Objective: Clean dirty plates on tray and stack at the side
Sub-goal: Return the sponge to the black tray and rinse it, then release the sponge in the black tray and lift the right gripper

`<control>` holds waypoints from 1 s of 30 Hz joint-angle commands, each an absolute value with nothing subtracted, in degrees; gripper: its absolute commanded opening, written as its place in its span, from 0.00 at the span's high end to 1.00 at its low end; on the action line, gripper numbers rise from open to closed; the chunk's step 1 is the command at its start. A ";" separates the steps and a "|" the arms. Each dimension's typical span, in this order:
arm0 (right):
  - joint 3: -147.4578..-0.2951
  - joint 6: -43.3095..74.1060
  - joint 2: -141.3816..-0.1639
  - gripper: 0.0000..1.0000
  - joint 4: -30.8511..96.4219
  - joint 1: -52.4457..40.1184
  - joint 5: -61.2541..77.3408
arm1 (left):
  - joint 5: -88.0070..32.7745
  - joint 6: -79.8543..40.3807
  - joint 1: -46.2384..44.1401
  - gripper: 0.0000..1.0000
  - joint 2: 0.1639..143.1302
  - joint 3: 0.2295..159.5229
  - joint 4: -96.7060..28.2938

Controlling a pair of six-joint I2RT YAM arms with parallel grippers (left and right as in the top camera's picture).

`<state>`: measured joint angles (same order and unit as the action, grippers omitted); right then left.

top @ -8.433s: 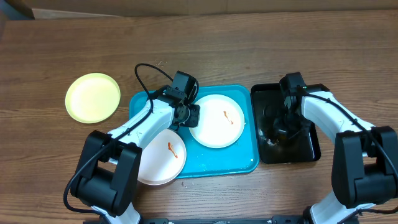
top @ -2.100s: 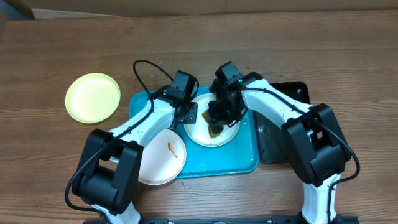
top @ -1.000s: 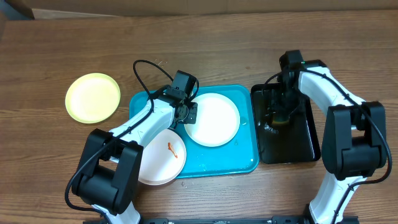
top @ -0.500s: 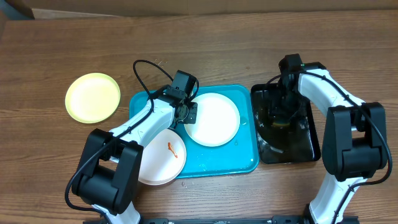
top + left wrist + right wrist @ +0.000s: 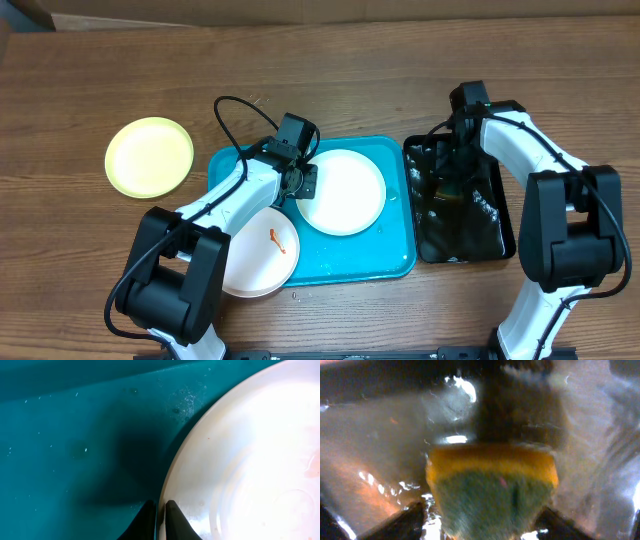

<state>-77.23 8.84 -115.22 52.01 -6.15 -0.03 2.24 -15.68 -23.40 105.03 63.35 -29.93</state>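
A white plate (image 5: 345, 192) lies in the teal tray (image 5: 390, 258), and no smear shows on it from overhead. My left gripper (image 5: 303, 185) is shut on its left rim; the left wrist view has one fingertip on each side of the plate (image 5: 250, 460) edge, gripper (image 5: 160, 522). A second white plate (image 5: 262, 250) with an orange smear overhangs the tray's front left corner. A yellow-green plate (image 5: 150, 156) rests on the table to the left. My right gripper (image 5: 455, 185) is down in the black tray (image 5: 495, 238), open around a yellow-and-green sponge (image 5: 492, 490), gripper (image 5: 480, 517).
The black tray holds glinting water and sits just right of the teal tray. A black cable (image 5: 235, 115) loops above the left arm. Bare wooden table (image 5: 400, 70) lies behind both trays.
The right gripper has stayed in the black tray, shifting slightly with the sponge, and the water now glints more. The left arm and all three plates have not moved.
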 commanded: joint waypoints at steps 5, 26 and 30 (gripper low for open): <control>-76.60 9.23 -114.21 0.56 49.41 -6.35 0.05 | 2.98 -15.22 -23.64 0.89 105.75 63.16 -29.78; -84.49 9.61 -114.21 0.21 66.35 -6.22 1.54 | 2.98 -15.22 -23.64 0.85 105.75 63.16 -29.76; -91.22 9.65 -114.21 0.11 68.27 -5.50 0.54 | 2.98 -15.22 -23.64 0.79 105.75 63.16 -29.76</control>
<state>-85.49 9.28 -115.24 68.16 -6.33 1.23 2.26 -15.68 -23.40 105.03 63.35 -29.93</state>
